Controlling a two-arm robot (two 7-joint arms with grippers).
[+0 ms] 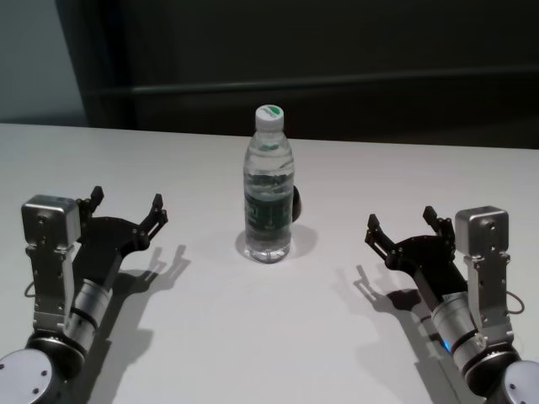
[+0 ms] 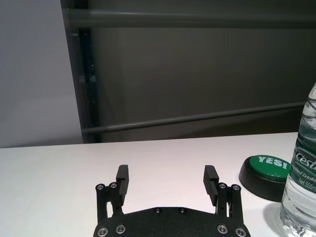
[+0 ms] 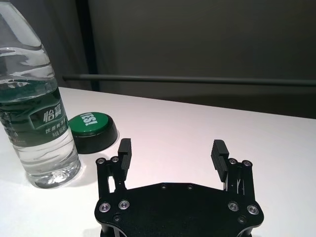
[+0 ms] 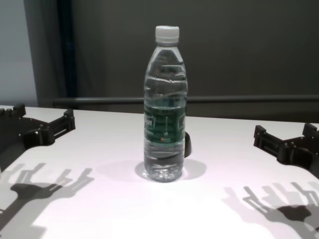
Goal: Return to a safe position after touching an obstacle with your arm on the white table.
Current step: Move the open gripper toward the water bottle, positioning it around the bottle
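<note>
The obstacle (image 1: 269, 185), a tall clear water bottle with a white cap and dark green label, stands upright in the middle of the white table (image 1: 269, 337). It also shows in the chest view as the obstacle (image 4: 165, 109), and at the edge of each wrist view (image 2: 302, 173) (image 3: 37, 108). My left gripper (image 1: 126, 206) hovers open and empty well to the bottle's left. On the other side, my right gripper (image 1: 400, 223) is open and empty, well apart from the bottle. In their own wrist views both grippers (image 2: 168, 180) (image 3: 172, 152) hold nothing.
A low black puck with a green top (image 3: 92, 129) sits just behind the bottle, also seen as the puck (image 2: 266, 175). Beyond the table's far edge stands a dark wall with a horizontal rail (image 4: 239, 99).
</note>
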